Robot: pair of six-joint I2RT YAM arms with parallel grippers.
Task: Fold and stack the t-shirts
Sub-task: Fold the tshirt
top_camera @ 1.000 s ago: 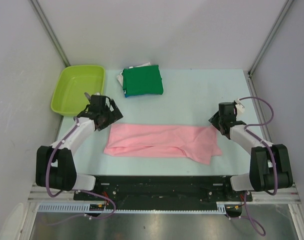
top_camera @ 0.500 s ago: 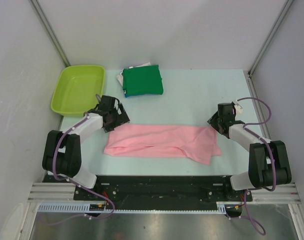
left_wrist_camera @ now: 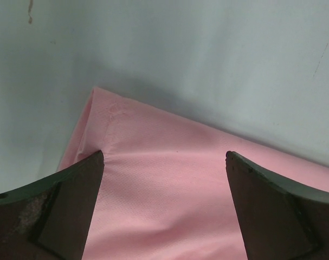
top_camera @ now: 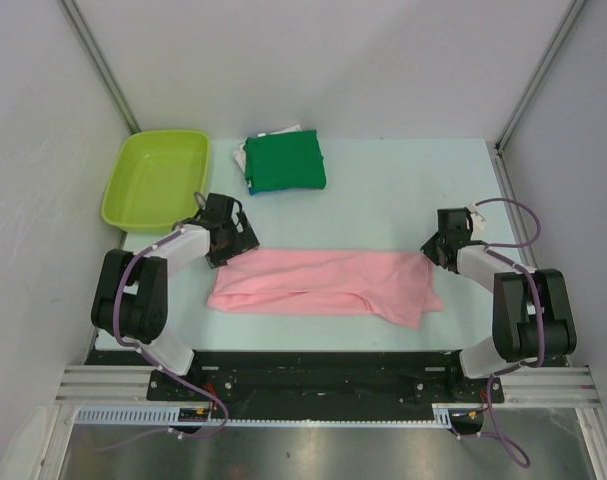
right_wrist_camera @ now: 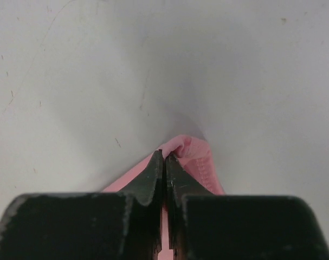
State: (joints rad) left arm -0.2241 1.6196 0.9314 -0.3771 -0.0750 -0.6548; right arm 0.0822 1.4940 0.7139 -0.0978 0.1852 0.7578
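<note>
Centrally, pink t-shirt (top_camera: 323, 285): lying flat as a long folded band across the near half of the bench (top_camera: 383, 200), near right corner sagging toward the edge; folded t-shirts (top_camera: 285, 163), dark green on top, stacked at the far side, just beside the lime tub (top_camera: 155, 178); right tool (right_wrist_camera: 164, 157) clenched on the band's far right corner, pinching only a thin lip of cloth; left tool (left_wrist_camera: 164, 160) spread wide, straddling the far left corner, nothing gripped; hazards, as judged: the thin right pinch may slip on lifting; the left may close on one layer only, skewing the fold; arms: both low, forearms reaching out from the bases, wrists turned inward to their corners.
</note>
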